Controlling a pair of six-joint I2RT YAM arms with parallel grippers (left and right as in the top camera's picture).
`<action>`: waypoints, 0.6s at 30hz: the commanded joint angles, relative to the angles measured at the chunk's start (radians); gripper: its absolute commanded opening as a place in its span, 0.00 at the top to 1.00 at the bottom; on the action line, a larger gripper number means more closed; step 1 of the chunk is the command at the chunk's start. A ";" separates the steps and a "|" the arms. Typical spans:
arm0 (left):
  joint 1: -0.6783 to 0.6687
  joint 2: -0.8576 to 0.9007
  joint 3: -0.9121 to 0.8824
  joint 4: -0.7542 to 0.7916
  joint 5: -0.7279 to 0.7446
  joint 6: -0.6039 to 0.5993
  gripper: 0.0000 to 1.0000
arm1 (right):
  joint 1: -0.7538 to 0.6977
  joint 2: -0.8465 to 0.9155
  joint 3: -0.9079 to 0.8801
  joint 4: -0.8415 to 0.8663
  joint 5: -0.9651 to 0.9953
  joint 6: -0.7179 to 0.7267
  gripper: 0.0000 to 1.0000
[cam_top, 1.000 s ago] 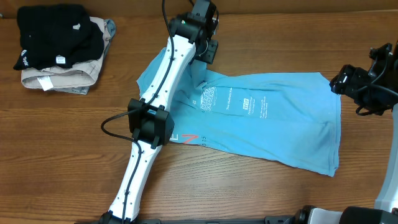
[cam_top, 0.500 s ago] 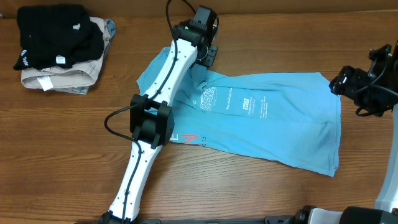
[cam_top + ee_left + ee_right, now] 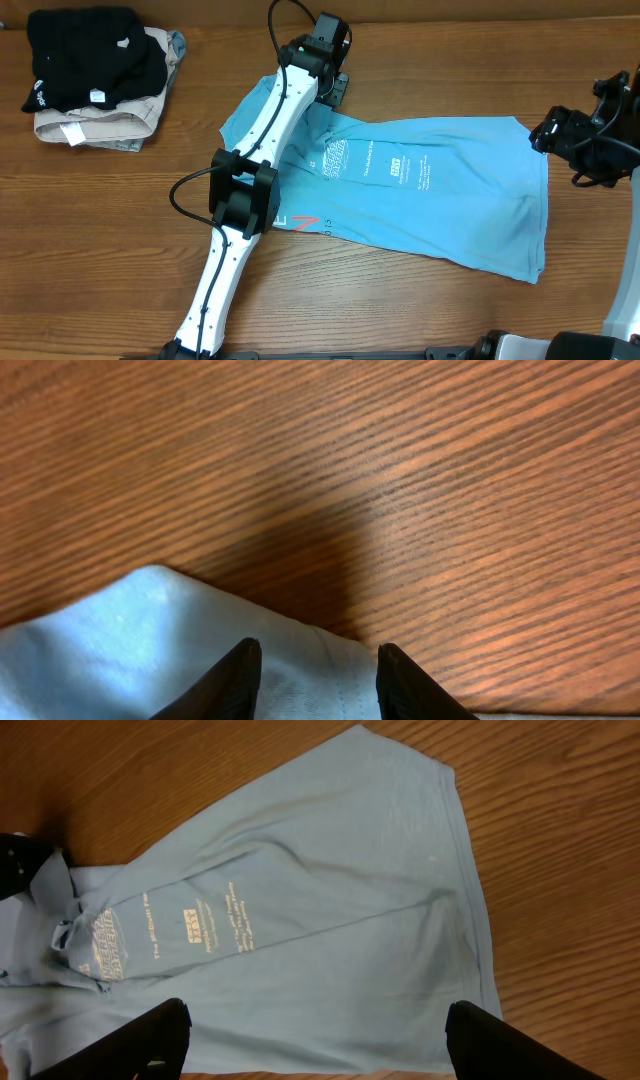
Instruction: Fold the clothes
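The light sky-blue T-shirt [image 3: 440, 200] lies spread on the wooden table, with white print near its middle and a red mark at its near left edge. My left gripper [image 3: 338, 88] is at the shirt's far left corner. In the left wrist view its fingers [image 3: 315, 680] are apart, low over the shirt's hemmed edge [image 3: 130, 630], with fabric showing between them. My right gripper [image 3: 545, 132] hovers off the shirt's far right corner. In the right wrist view its fingers [image 3: 315, 1040] are wide open and empty above the shirt [image 3: 300, 920].
A folded black garment [image 3: 90, 55] lies on a folded beige garment [image 3: 100, 125] at the far left of the table [image 3: 100, 250]. The left arm stretches diagonally over the shirt's left part. A black cable loops beside it.
The left gripper has moved down toward the table top. The shirt and the right arm have not moved.
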 commanded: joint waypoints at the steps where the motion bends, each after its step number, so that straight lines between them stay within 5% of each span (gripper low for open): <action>1: -0.005 -0.019 -0.011 0.006 -0.020 0.030 0.60 | 0.007 -0.004 -0.006 0.004 0.000 -0.003 0.14; 13: -0.006 -0.019 -0.054 0.017 -0.016 0.029 0.47 | 0.007 -0.004 -0.006 0.004 0.000 -0.003 0.14; 18: -0.006 -0.019 -0.082 0.025 -0.016 0.026 0.51 | 0.007 -0.004 -0.006 0.005 0.000 -0.003 0.14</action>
